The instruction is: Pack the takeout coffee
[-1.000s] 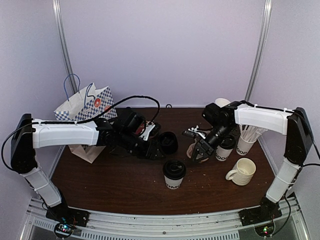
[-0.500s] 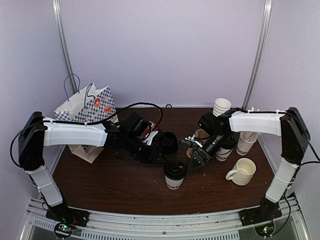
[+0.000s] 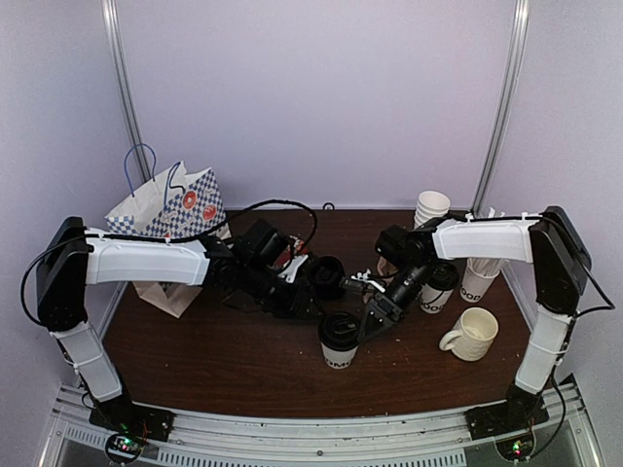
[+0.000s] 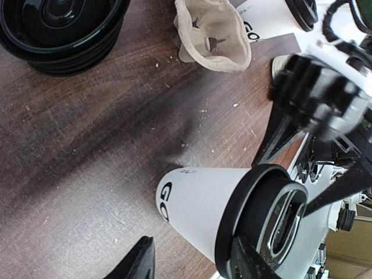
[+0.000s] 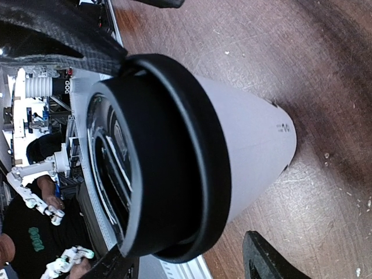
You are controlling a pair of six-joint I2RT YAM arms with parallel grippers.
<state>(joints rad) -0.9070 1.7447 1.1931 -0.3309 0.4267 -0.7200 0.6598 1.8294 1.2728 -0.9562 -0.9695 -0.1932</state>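
A white "GOOD" cup with a black dome lid (image 3: 339,341) stands at the front middle of the table. My right gripper (image 3: 373,319) is open just to its right. In the right wrist view the cup (image 5: 244,145) fills the space ahead of the open gripper (image 5: 186,263), apart from both fingers. My left gripper (image 3: 313,297) is open behind and left of the cup. The left wrist view shows the cup (image 4: 200,206) just beyond the gripper (image 4: 192,257). A second lidded cup (image 3: 438,288) stands to the right. The brown pulp carrier (image 4: 214,34) lies empty, mostly hidden in the top view.
A stack of black lids (image 3: 329,275) sits behind the left gripper and also shows in the left wrist view (image 4: 64,26). A cream mug (image 3: 471,334), a stack of lidless cups (image 3: 431,206) and a cup of stirrers (image 3: 477,277) are on the right. A paper bag (image 3: 165,209) stands back left.
My right gripper has moved forward and left, from the carrier to beside the front lidded cup. My left gripper has lowered slightly.
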